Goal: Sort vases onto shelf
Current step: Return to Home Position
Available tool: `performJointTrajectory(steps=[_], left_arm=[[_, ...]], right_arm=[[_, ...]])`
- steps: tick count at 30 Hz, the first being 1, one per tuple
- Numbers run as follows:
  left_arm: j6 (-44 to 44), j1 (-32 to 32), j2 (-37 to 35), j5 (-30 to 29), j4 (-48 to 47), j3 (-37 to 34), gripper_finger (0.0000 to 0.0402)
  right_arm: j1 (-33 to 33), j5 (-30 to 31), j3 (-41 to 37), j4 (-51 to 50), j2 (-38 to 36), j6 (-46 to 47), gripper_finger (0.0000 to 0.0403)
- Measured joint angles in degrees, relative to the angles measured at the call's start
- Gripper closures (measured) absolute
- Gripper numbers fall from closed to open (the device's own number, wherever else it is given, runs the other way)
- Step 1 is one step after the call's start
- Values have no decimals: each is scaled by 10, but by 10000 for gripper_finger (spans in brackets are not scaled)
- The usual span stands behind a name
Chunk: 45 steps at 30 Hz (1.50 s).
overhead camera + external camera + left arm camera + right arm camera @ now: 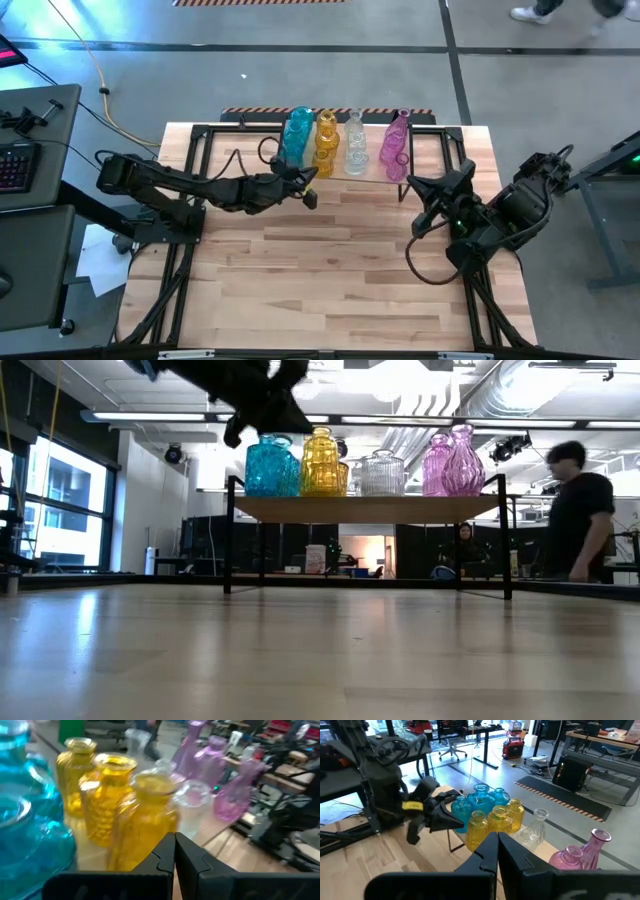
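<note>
Step in hand, as judged from the layout: retract the left arm to its rest pose. All vases in view stand on the shelf (370, 510) at the far edge of the surface (330, 270), grouped by colour from left to right: teal vases (298, 132), yellow vases (326, 140), clear vases (355, 148), pink vases (395, 145). None is seen on the surface itself. The left pincer (306, 190) hangs just beside the near edge of the shelf, in front of the teal and yellow groups. In the low view it sits above the vase tops. Its fingers are pressed together and grip nothing; the left wrist view shows the yellow vases directly ahead and close. The right pincer (497, 842) waits over the right side of the surface, near the pink end of the shelf, with its fingers likewise together and empty. To perform the retraction well, draw the left pincer straight back toward its own base, away from the shelf, before any sideways swing or descent. A lateral sweep this near the front row risks clipping a yellow or teal vase. The glass is likely light and easily toppled, so hold the fingers together and move smoothly. The right arm probably needs only a short fold back.
</note>
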Motion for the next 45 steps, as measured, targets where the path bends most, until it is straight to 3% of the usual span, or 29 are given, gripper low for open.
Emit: performJointTrajectory(steps=[5,9,13,20,29,32,34,38,40,45], left_arm=[[51,-34,-46,21,1,0,401],[95,-53,-103,107,-24,0,401],[110,-66,-173,133,-124,0,401],[106,-68,-265,140,-296,0,401],[75,-68,-297,230,-469,-1,401],[60,-73,-304,250,-493,-1,401],[48,-85,-311,259,-483,-1,401],[8,-109,-322,238,-466,-1,401],[-20,-115,-325,217,-472,-1,401],[-57,-123,-326,214,-505,-1,401]], right_arm=[[20,-6,0,0,0,4,403],[47,-19,-2,1,-2,19,403],[88,-14,-45,1,-32,64,403],[173,-7,-232,44,-155,191,403],[267,-9,-490,246,-352,192,403],[303,-10,-562,349,-412,148,403],[321,-3,-600,453,-444,63,403],[336,82,-645,643,-478,-118,403],[337,97,-648,683,-488,-167,403],[337,87,-644,689,-503,-175,403]])
